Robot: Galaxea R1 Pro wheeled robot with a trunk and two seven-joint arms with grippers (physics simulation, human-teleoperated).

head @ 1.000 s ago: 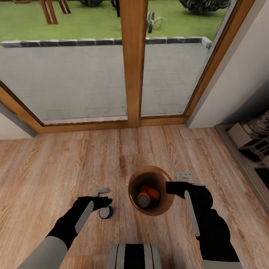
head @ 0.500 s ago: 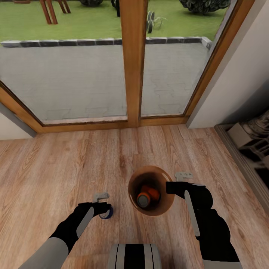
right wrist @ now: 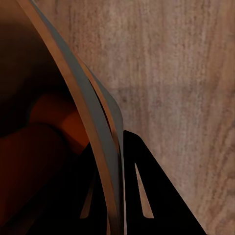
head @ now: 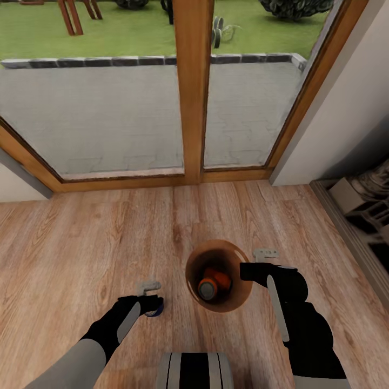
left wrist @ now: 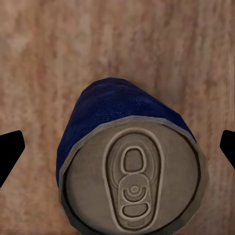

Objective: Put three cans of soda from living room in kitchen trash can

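Note:
The brown wooden trash can (head: pixel 237 302) stands on the plank floor in front of me, with orange soda cans (head: pixel 214 283) lying inside. My right gripper (head: pixel 249 270) is shut on its right rim; the thin wall (right wrist: pixel 93 147) runs between the fingers (right wrist: pixel 147 196). The dark blue soda can (head: pixel 157 310) stands upright on the floor left of the trash can, mostly under my left gripper (head: pixel 152 303). Its grey top (left wrist: pixel 132 178) sits between the black fingertips (left wrist: pixel 10 149) of the open left gripper (left wrist: pixel 117 152), which do not touch it.
A glass patio door with a wooden frame (head: pixel 193 92) stands ahead. A white wall (head: pixel 346 113) and a dark low shelf (head: pixel 359 210) line the right side. My base (head: pixel 194 370) is just behind the trash can.
My left gripper has come down and back over the blue can, which now shows less beneath it. The right gripper and the trash can have not moved.

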